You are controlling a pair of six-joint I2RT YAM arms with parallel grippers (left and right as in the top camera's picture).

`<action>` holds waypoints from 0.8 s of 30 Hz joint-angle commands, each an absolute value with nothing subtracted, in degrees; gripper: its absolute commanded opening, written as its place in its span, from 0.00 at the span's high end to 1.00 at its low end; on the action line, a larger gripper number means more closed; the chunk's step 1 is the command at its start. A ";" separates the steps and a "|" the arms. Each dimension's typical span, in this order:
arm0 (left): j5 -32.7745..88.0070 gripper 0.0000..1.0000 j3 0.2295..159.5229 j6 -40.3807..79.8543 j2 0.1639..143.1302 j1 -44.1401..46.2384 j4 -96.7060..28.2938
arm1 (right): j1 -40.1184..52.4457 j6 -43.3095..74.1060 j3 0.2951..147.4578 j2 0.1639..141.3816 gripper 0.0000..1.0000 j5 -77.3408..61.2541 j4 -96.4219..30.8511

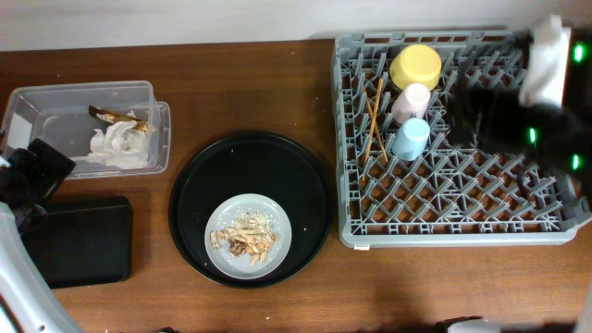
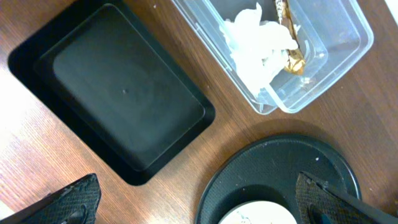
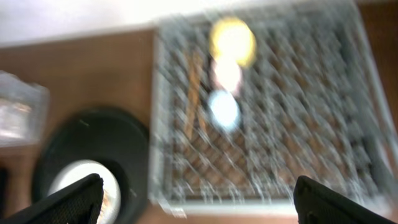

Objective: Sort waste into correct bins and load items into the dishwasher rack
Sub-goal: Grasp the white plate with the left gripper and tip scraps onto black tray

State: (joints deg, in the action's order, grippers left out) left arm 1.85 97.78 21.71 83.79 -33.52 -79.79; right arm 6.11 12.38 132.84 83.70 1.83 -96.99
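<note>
The crumpled white tissue with a brown-gold piece lies in the clear plastic box [image 1: 55, 92]. The shallow black tray [image 1: 79, 240] holds nothing. The food scraps [image 1: 245, 242] lie on the pale grey plate [image 1: 222, 217]. The grey dishwasher rack [image 1: 481, 203] holds the yellow bowl [image 1: 415, 67], pink cup [image 1: 412, 100], light blue cup [image 1: 411, 139] and chopsticks [image 1: 375, 120]. My left gripper [image 2: 199, 208] is open and empty above the table between the black tray [image 2: 124, 93] and the clear box. My right gripper [image 3: 202, 202] is open and empty, high over the rack [image 3: 280, 112].
The plate sits in a large round black tray [image 1: 250, 166] at the middle of the wooden table. My left arm [image 1: 28, 180] is at the left edge, between the clear box and the black tray. The right wrist view is blurred.
</note>
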 commanded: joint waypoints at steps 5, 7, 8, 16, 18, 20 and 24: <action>1.74 0.01 97.91 21.82 83.77 -33.71 -79.83 | -9.45 19.44 108.22 69.28 0.02 11.20 -97.32; 1.74 0.01 97.91 21.82 83.77 -33.71 -79.83 | -11.86 18.92 104.57 68.47 0.02 11.20 -97.27; 1.74 0.01 97.91 21.82 83.77 -33.71 -79.83 | -11.90 18.92 104.16 68.75 0.02 11.18 -97.30; 22.72 0.00 97.91 21.04 83.77 -33.52 -91.66 | -11.94 18.92 104.03 77.78 0.02 11.18 -97.30; 33.98 0.01 97.65 10.48 83.77 -30.68 -94.94 | -11.94 18.92 104.03 80.84 0.02 11.18 -97.30; 34.50 0.04 97.41 7.40 83.53 -22.46 -96.73 | -11.94 18.92 104.03 84.68 0.02 11.18 -97.27; 24.56 0.23 97.32 17.43 83.55 -2.02 -92.53 | -11.94 18.92 104.03 91.92 0.02 11.18 -97.08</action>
State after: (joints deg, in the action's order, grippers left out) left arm 30.72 97.47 10.90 83.92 -13.28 -95.72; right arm -11.49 18.22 104.20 88.36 10.07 -96.95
